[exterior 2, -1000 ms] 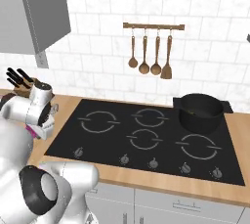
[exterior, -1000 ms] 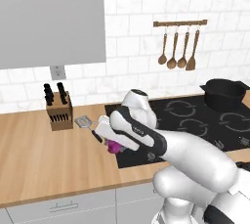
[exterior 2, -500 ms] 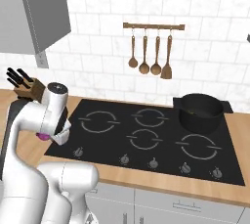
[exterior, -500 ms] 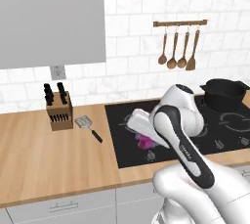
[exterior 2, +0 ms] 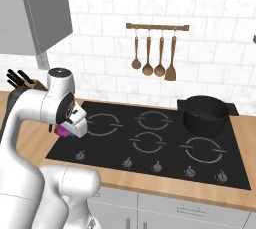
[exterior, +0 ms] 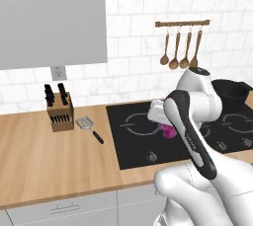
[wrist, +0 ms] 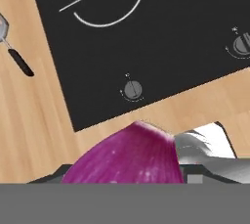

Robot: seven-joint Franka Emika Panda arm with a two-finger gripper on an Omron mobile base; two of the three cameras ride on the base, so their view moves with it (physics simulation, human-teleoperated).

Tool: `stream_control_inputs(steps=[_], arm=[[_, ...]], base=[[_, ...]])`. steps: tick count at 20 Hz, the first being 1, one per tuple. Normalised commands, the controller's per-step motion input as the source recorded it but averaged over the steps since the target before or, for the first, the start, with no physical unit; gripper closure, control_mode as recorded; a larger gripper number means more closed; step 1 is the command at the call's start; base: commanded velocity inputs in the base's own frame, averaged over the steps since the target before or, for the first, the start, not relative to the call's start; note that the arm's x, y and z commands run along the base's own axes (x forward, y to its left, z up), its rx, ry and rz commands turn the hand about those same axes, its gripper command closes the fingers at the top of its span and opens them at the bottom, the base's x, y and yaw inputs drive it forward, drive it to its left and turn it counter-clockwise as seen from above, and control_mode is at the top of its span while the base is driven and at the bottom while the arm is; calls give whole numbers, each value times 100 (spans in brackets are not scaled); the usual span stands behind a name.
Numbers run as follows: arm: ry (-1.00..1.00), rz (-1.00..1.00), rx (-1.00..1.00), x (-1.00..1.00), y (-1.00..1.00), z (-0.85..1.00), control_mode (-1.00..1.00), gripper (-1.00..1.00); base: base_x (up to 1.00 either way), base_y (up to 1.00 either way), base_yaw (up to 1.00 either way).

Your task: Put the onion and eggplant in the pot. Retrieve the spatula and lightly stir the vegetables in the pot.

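Pinching the onion (wrist: 128, 155) in my hand (wrist: 146, 169), I am carrying it over the stove's near left corner toward the pot (exterior 2: 204, 114) at far right, aiming to release low inside the rim.

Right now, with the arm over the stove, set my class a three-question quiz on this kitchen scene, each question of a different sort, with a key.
1. True or false: the onion is already inside the pot.
2. Multiple choice: the spatula lies (A) in the pot, (B) on the wooden counter beside the knife block, (C) on the wall rail.
3. Fill in: the end effector carries the onion above the ______ edge of the stove, far from the pot.

Key: 1 false; 2 B; 3 left.
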Motion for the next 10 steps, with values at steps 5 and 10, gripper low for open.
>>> stream_control_inputs(steps=[5, 10], arm=[[0, 1, -8, 8, -74, 10, -100, 100], [-1, 0, -6, 0, -70, 6, -100, 100]], base=[[0, 0, 0], [0, 0, 0]])
